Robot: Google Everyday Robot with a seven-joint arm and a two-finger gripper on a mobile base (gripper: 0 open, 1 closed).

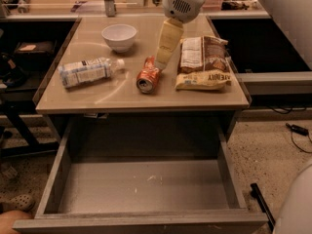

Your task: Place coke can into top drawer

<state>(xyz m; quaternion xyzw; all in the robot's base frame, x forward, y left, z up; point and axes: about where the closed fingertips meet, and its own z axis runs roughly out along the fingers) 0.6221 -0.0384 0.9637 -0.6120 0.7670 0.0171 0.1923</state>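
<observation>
a: what's on the table [117, 95] now?
b: i see a white bowl [119, 35], a plastic bottle [87, 72] lying left, the coke can [147, 76] lying mid-table, and a brown-and-yellow bag [202, 80] right. my gripper [161, 62] hangs by the can's far end.

High front view looks down: drawer [146, 189] near, tool [161, 62] over tabletop [117, 95].

— How much of the claw [160, 62] can you make out?
— It hangs over the counter [97, 95], tip at the far end of the coke can [147, 77]. I cannot tell whether they touch. The arm [183, 1] above is cut by the top edge.
— And the top drawer [146, 184]?
— Its front panel runs off the bottom edge. The bottle [87, 72] has label print too small to read. A pale rounded shape [297, 208] is cut off at the bottom right corner.
</observation>
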